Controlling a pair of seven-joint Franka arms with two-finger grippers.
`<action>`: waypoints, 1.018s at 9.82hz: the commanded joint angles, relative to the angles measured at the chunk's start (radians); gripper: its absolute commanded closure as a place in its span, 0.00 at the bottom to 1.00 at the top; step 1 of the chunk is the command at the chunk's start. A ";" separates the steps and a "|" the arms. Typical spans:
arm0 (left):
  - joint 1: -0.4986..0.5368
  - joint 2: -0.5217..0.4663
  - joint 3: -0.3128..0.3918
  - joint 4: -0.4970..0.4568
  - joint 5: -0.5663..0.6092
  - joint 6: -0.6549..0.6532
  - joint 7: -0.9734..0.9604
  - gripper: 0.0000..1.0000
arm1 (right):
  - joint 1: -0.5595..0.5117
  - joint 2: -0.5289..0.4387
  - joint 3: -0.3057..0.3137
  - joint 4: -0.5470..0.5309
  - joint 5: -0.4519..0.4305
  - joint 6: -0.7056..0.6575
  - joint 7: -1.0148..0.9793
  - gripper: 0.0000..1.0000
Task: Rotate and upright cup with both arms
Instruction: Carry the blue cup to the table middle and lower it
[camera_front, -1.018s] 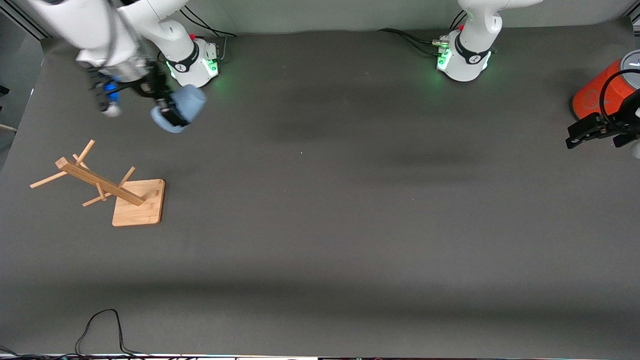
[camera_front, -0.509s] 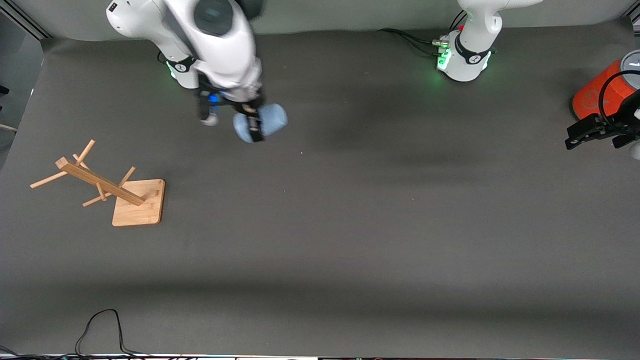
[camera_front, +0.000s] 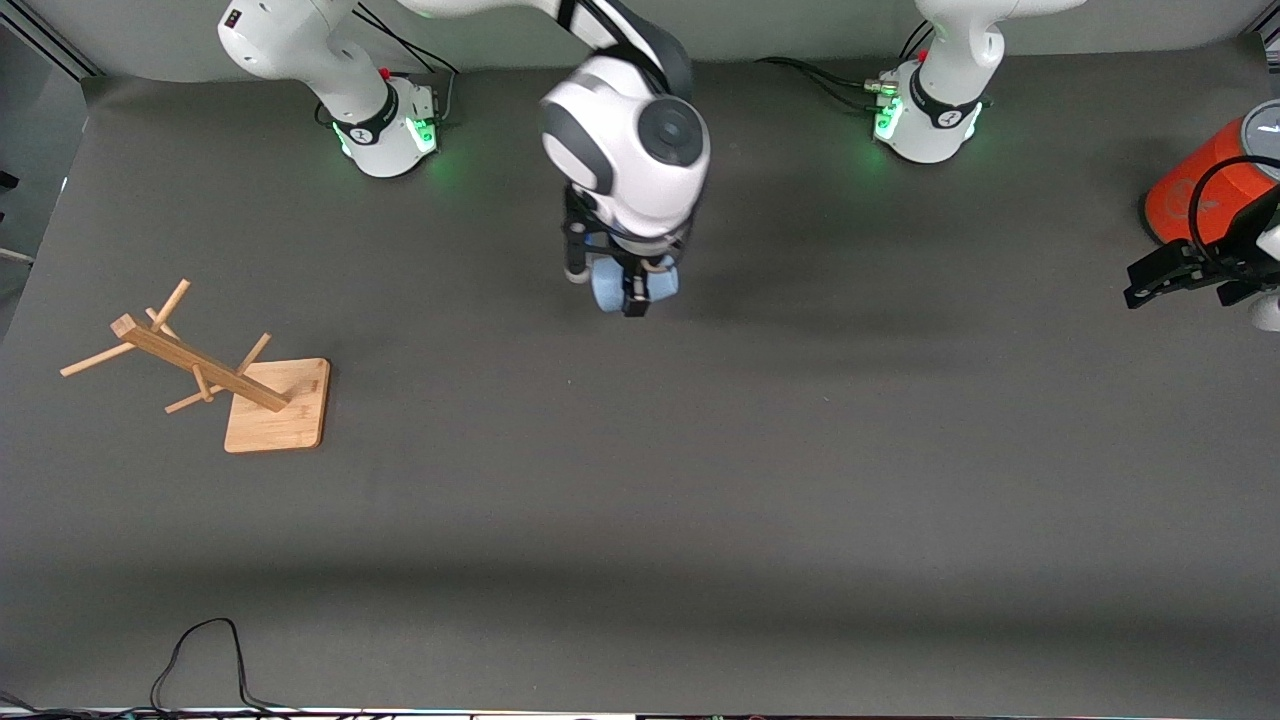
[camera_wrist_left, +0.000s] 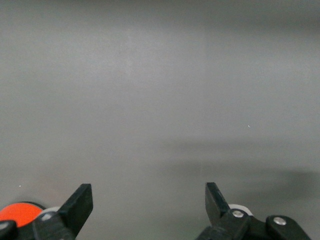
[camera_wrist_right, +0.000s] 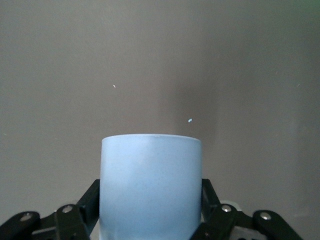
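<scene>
Currently the right gripper (camera_front: 635, 290) is clamped on the cup (camera_front: 634, 284), carried above mid-table. Left gripper (camera_front: 1190, 272) waits with jaws wide beside the orange cylinder (camera_front: 1195, 185). Risk: smooth plastic slipping during a handover if alignment is off.

Lighting is even and diffuse from overhead. Soft, broad shadow bands cross the dark table (camera_front: 700, 480). Green glow spills around both arm bases (camera_front: 385, 135). Wrist views appear hazy, low in contrast.
</scene>
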 joint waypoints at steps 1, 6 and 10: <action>-0.002 -0.013 0.000 -0.026 0.007 0.027 -0.006 0.00 | 0.050 0.112 -0.015 0.075 0.013 0.033 0.095 0.54; -0.002 -0.005 0.000 -0.027 0.007 0.030 -0.006 0.00 | 0.078 0.259 -0.015 0.107 0.013 0.116 0.164 0.54; -0.002 -0.005 0.000 -0.027 0.007 0.034 -0.006 0.00 | 0.073 0.310 -0.015 0.134 0.012 0.121 0.189 0.46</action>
